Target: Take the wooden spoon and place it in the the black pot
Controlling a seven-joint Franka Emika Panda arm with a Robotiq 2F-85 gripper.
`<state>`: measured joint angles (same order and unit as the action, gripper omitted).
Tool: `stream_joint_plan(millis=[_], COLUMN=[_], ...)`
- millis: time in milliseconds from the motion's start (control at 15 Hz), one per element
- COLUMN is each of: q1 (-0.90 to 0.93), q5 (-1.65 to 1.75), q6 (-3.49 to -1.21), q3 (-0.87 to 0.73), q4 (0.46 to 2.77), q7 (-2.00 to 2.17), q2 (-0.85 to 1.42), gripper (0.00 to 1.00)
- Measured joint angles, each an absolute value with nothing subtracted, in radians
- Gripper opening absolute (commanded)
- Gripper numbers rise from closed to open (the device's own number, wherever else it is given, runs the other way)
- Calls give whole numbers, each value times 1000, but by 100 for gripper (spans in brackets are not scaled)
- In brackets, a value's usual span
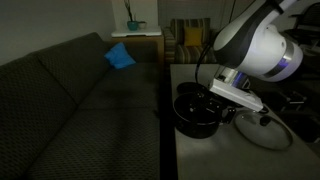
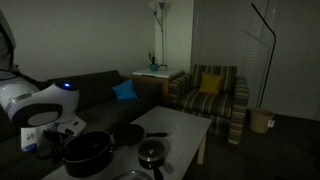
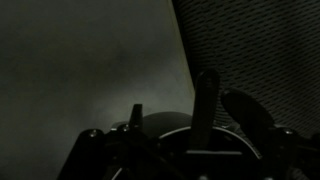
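Observation:
The black pot (image 1: 195, 112) stands on the white table at the edge next to the sofa. It also shows in the other exterior view (image 2: 88, 152), and its rim is a curved arc low in the wrist view (image 3: 185, 128). My gripper (image 1: 222, 97) hangs right above the pot, and its fingers (image 3: 170, 112) stand apart over the pot's opening. A dark upright bar (image 3: 205, 100) and a dark rounded shape (image 3: 245, 108) rise at the pot's rim. The dim light does not show whether either is the wooden spoon. Neither exterior view shows the spoon.
A glass lid (image 1: 265, 131) lies on the table beside the pot. A long-handled black pan (image 2: 126, 135) and a small lidded pot (image 2: 152, 153) stand nearby. The dark sofa (image 1: 80, 100) with a blue cushion (image 1: 120, 57) borders the table. A striped armchair (image 2: 210, 95) stands beyond.

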<state>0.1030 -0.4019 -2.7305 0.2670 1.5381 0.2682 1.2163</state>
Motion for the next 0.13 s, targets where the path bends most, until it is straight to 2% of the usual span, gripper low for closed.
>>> stream_joint_plan(millis=[133], q1=[114], q5=[-402], q6=[-2764], q3=[260], q4=[1598], q7=[284], q2=[1182], gripper=[100])
